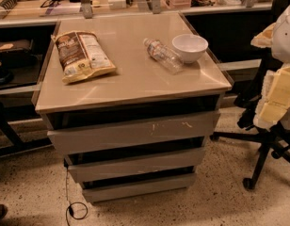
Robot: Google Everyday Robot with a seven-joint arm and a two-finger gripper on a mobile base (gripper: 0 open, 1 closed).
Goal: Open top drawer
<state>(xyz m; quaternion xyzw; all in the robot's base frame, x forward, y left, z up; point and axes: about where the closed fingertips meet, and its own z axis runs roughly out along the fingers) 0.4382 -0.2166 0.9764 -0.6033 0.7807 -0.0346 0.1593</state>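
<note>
The top drawer point(131, 133) is the widest grey handleless front of the cabinet, with pale scratches right of centre. It sits just under the tabletop's front edge, with a dark gap above it, and none of its inside shows. Two narrower grey drawers point(135, 164) lie below it. My gripper point(273, 102) is the pale yellowish part at the right edge of the camera view. It hangs beside the cabinet's right side well above top-drawer height, apart from the drawer front.
On the tabletop point(135, 79) lie a chip bag point(83, 55), a water bottle on its side point(163, 54) and a white bowl point(189, 47). An office chair base point(262, 149) stands right of the cabinet. A cable point(75, 208) lies on the floor. A cluttered counter point(135, 4) runs behind.
</note>
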